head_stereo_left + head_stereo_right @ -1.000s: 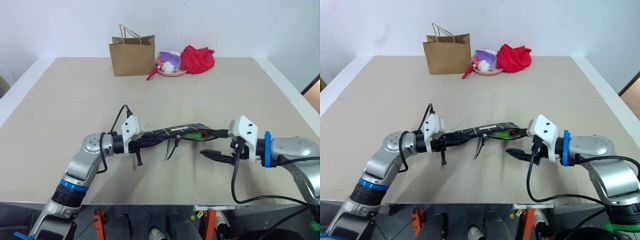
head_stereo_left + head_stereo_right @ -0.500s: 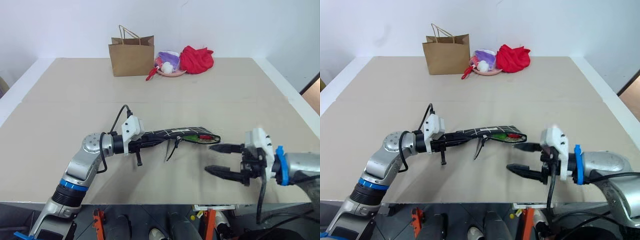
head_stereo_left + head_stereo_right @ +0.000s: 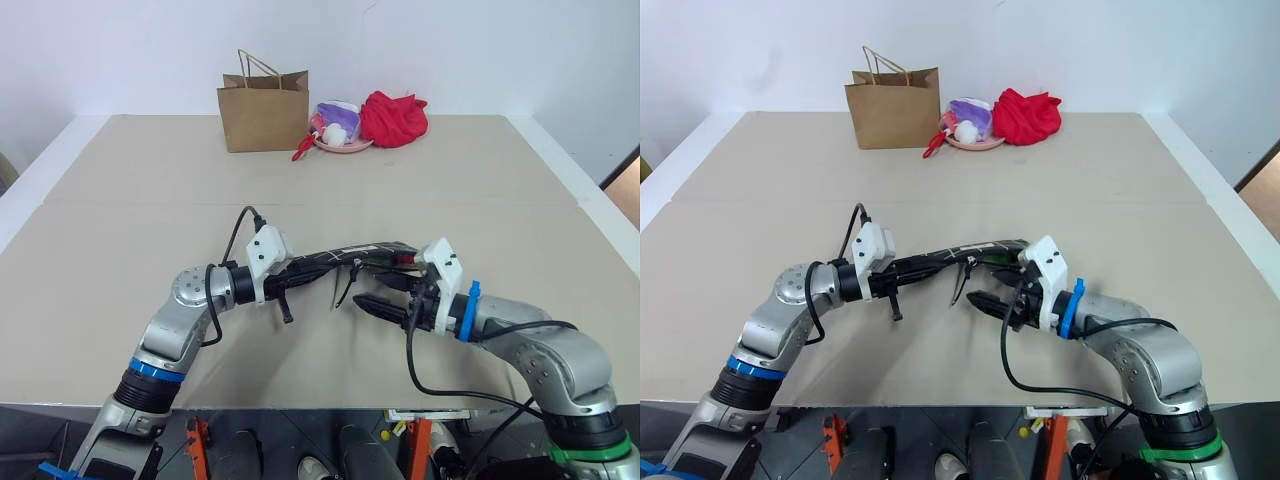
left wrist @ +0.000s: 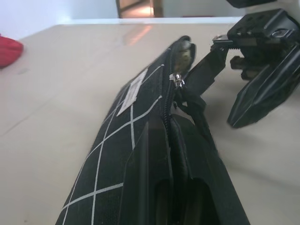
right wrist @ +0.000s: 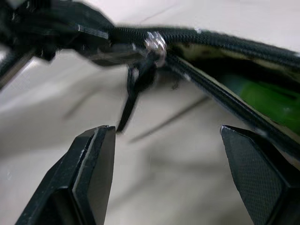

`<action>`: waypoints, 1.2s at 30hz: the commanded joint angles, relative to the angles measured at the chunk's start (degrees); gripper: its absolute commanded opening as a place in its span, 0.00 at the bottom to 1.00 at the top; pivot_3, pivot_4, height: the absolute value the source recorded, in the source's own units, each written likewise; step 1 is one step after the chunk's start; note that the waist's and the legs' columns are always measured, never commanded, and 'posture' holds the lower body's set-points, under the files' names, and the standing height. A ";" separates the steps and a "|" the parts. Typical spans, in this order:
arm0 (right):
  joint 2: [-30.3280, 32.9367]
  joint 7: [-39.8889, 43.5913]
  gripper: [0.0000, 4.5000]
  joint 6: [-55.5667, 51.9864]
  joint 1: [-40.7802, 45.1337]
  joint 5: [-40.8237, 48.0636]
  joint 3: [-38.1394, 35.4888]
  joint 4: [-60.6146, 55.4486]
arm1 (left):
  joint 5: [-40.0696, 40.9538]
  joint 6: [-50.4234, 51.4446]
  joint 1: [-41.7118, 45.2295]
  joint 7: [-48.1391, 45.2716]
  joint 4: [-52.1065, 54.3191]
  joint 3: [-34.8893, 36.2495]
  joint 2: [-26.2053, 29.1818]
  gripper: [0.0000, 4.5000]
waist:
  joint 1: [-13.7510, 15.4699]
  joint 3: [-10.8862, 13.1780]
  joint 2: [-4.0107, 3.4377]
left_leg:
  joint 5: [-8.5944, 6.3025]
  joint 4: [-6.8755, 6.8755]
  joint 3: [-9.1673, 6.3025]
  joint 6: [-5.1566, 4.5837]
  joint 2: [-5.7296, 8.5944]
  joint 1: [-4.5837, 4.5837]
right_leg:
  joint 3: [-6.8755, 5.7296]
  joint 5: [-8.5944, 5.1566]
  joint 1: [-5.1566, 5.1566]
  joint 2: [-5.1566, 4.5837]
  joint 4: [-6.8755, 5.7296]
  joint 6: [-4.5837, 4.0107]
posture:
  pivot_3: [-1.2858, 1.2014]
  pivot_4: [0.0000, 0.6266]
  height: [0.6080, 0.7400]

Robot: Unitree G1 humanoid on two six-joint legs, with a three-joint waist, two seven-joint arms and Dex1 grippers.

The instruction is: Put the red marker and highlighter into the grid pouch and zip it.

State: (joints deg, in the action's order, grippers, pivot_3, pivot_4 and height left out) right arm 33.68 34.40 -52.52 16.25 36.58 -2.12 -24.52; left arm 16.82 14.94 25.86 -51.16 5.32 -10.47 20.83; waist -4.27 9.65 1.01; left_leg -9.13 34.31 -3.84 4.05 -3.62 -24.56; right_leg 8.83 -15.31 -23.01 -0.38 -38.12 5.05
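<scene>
Although the grid pouch (image 3: pixel 350 258) was held clear of the surface (image 3: pixel 120 200), its zip was only part-closed: the slider (image 5: pixel 155 43) sat roughly midway along the near edge, with the black pull tab (image 5: pixel 136 83) hanging loose beneath it. The left tool (image 3: pixel 290 282) was clenched on the pouch's left end. The right tool (image 3: pixel 392 292) was released, fingers wide apart, sitting at the pouch's right end with the tab ahead of the gap and nothing grasped.

Contents: the highlighter (image 5: pixel 267 96) showed green through the open stretch of the mouth. A spot of red beside it in the head views, judged the red marker (image 3: pixel 404 262), though too small to confirm.

Orientation: the pouch's long axis ran left–right across the near middle of the surface, about level, zip edge facing the near side. The open end pointed right, toward the right tool.

Risks, as judged:
- The tab was thin and dangling; a closing pinch could miss it or catch fabric instead.
- The slider would probably have to travel right. The only anchor was at the far left end, so the unsupported right end could sag or twist under the pull, jamming the zip.
- A hard tug could drag the pouch out of the left tool's grip.
- The mouth faced partly sideways, so tilting it could let the pens slide out.
</scene>
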 commanded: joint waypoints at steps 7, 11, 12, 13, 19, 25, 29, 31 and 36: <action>-5.05 -6.98 0.86 -6.92 5.20 2.00 0.28 -2.72 | -0.73 -0.74 0.50 2.03 1.07 0.20 -0.63 0.00 | -0.07 0.00 -0.01 | -0.01 -0.02 -0.01 -0.01 0.00 0.01 | -0.02 -0.01 -0.01 0.01 -0.01 -0.02 | 0.52 0.24 1.00; -7.84 -9.55 0.86 -8.02 7.67 1.58 0.65 -1.61 | -0.59 -0.59 0.41 1.98 1.23 0.04 -0.49 0.00 | -0.07 0.00 -0.01 | 0.00 -0.01 -0.01 -0.01 0.00 0.01 | -0.02 0.00 -0.01 0.01 -0.01 -0.01 | 0.52 0.24 1.00; -8.49 -10.16 0.86 -8.03 8.24 1.34 0.64 -1.10 | -0.57 -0.54 0.39 1.95 1.28 -0.03 -0.49 0.00 | -0.08 0.00 -0.01 | 0.00 -0.01 -0.01 -0.01 0.00 0.01 | -0.01 0.00 -0.01 0.00 -0.01 -0.01 | 0.52 0.24 1.00; -8.85 -10.54 0.86 -8.02 8.64 1.14 0.69 -0.71 | -0.56 -0.49 0.36 1.94 1.36 -0.11 -0.51 0.00 | -0.08 0.00 -0.01 | -0.01 -0.01 -0.01 -0.01 0.00 0.00 | -0.02 0.00 -0.02 0.01 -0.01 -0.01 | 0.52 0.24 1.00; -9.33 -11.74 0.29 -7.05 9.17 -0.48 1.26 -0.20 | -0.39 -0.33 0.29 1.68 1.53 -0.11 -0.21 0.00 | -0.05 0.00 -0.01 | -0.01 -0.02 -0.02 -0.01 0.00 -0.04 | -0.02 -0.01 -0.05 0.00 0.00 -0.01 | 0.52 0.24 1.00; -9.14 -11.33 0.03 -6.50 8.57 -0.79 0.87 -0.71 | -0.16 -0.22 0.32 1.30 1.45 0.17 0.35 0.00 | -0.09 0.00 -0.01 | -0.01 -0.02 -0.02 -0.01 0.00 -0.04 | -0.02 -0.01 -0.07 0.01 -0.01 -0.01 | 0.52 0.24 1.00; -7.48 -10.50 0.03 -5.18 7.61 -1.48 0.40 -1.43 | 0.18 -0.04 0.40 0.72 1.52 0.46 0.93 0.00 | -0.07 0.00 -0.01 | -0.01 -0.02 -0.02 -0.01 0.00 -0.05 | -0.02 -0.01 -0.07 0.01 0.00 -0.01 | 0.52 0.24 1.00; -6.18 -10.12 0.03 -4.94 6.97 -1.10 -1.42 -1.63 | 0.49 0.23 0.33 0.25 1.73 0.66 1.29 0.00 | -0.07 0.00 -0.01 | -0.01 -0.03 -0.02 -0.01 0.00 -0.06 | -0.02 -0.02 -0.08 0.01 0.00 -0.02 | 0.52 0.24 1.00; -1.92 -8.82 0.03 -4.86 4.52 -0.24 -6.33 -1.20 | 0.97 0.56 -0.17 -0.39 2.20 1.03 2.10 0.00 | -0.04 0.00 -0.01 | -0.01 -0.03 -0.02 -0.01 0.00 -0.10 | -0.02 -0.02 -0.11 0.00 0.00 -0.01 | 0.52 0.24 1.00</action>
State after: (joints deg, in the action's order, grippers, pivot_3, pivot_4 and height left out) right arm 30.63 25.19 -58.51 20.94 35.93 -5.12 -24.10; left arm 16.94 15.49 25.76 -51.20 5.52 -10.80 22.07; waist -4.31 9.65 1.00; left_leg -9.14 34.29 -3.85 4.03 -3.62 -24.66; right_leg 8.81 -15.33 -23.12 -0.37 -38.12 5.04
